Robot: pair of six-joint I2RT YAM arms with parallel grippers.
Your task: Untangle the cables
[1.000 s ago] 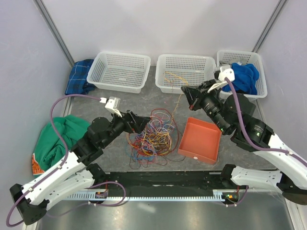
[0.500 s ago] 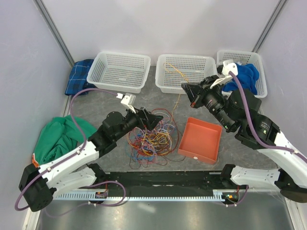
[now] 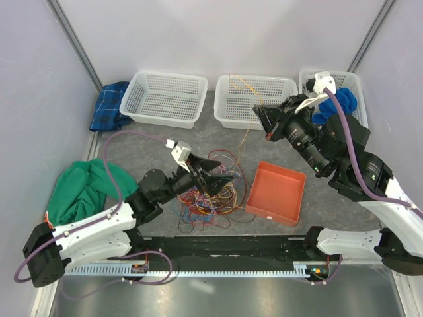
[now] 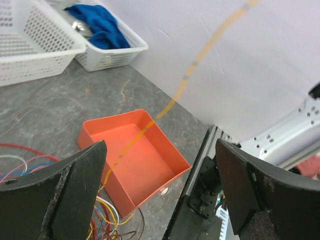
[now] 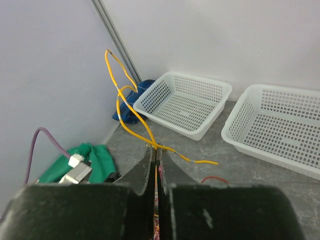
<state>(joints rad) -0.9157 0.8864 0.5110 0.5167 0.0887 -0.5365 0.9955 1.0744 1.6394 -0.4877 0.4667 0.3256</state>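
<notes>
From above, the heap of thin coloured cables lies on the grey desk, beside the square orange tray.

Left wrist view: my left jaws are wide apart and hold nothing.

Right wrist view: my right jaws pinch one thin yellow cable. I think I should lift it slowly while the left jaws move toward its hanging part.

- Three baskets stand in a row along the desk's far edge: left basket, middle basket, right basket.
- A cloth lies in the right basket.
- A folded cloth sits at the far left corner.
- A heaped cloth lies at the left edge.
- The cables lie mid-desk, under the left pincer.
- The tray lies just right of the cables.
- The right pincer hangs before the middle basket.
</notes>
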